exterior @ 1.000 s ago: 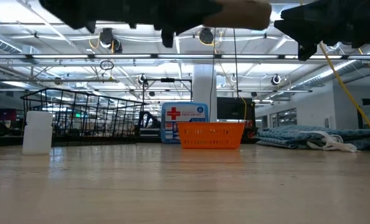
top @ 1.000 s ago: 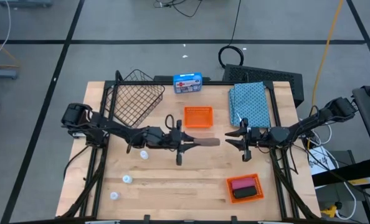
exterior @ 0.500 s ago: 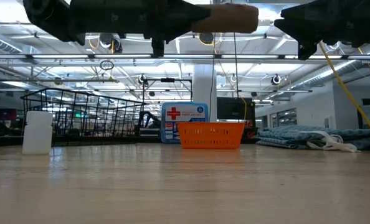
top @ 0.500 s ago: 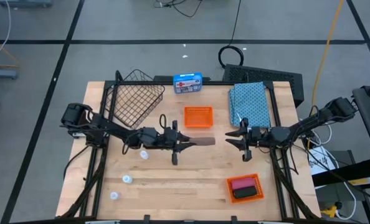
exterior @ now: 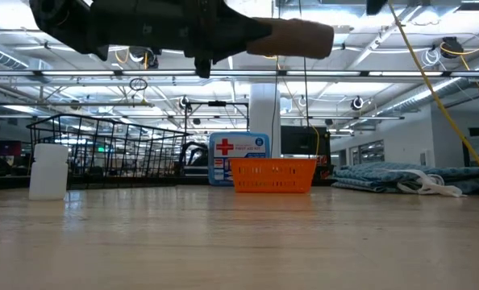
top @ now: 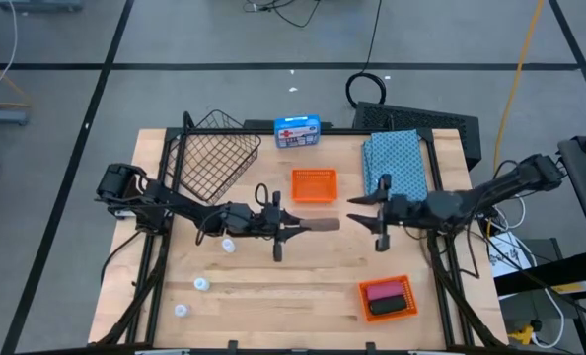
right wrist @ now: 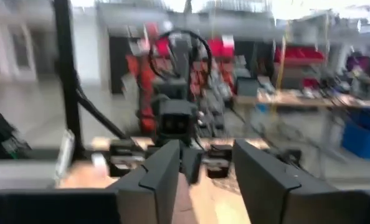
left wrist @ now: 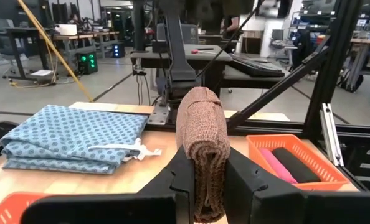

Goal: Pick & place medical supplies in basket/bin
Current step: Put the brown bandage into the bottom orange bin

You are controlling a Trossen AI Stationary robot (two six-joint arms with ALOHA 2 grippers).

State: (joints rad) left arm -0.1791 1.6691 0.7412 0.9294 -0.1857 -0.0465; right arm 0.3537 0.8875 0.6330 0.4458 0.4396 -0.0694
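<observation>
The left hand [top: 295,226] grips the brown roll [top: 320,225] above mid-table; the right hand [top: 364,214], fingers apparently apart, faces it. It should carry the roll level over the basket [top: 210,158] before releasing.

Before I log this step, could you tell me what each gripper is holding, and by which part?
The left gripper clamps one end of the brown roll. The right gripper stands open, holding nothing.
</observation>
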